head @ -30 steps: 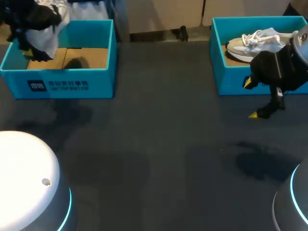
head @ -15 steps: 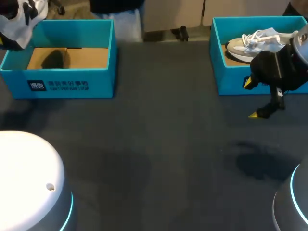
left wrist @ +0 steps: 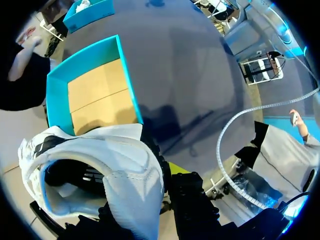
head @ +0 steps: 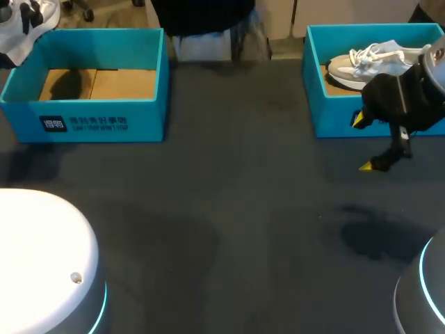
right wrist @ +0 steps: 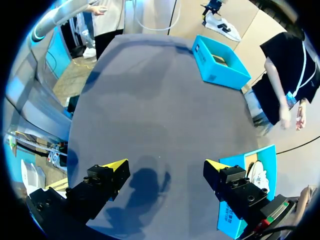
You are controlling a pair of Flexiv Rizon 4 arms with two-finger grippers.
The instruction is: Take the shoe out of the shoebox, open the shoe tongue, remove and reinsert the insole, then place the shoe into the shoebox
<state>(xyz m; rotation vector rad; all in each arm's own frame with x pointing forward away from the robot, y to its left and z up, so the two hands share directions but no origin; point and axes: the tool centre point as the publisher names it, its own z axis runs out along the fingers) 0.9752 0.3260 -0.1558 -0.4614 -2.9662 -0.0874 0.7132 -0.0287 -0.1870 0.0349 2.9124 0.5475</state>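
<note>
Left gripper [left wrist: 167,172], at the far left corner of the scene, closed on a white shoe [left wrist: 115,160]: in the left wrist view the shoe's upper fills the space at the fingers, its dark opening turned toward the camera, and only one yellow fingertip [left wrist: 177,167] shows beside it, the other being hidden by the shoe. In the head view the shoe hangs clear above the far left corner of the left shoebox [head: 97,122], an open teal box with a bare brown cardboard floor [head: 122,83] carrying a dark shadow. Right gripper [right wrist: 166,165], fingers spread wide with nothing between them, hovers above the dark table [head: 236,209]; in the head view it sits just in front of the near wall of the right shoebox [head: 334,111], one yellow tip against that wall's face and the other lower, over the table. Its shadow falls on the table below. Inside the right shoebox lies a second shoe [head: 368,62], pale with white laces, toe pointing toward the table's middle. The two boxes stand well apart at the far left and far right of the table.
</note>
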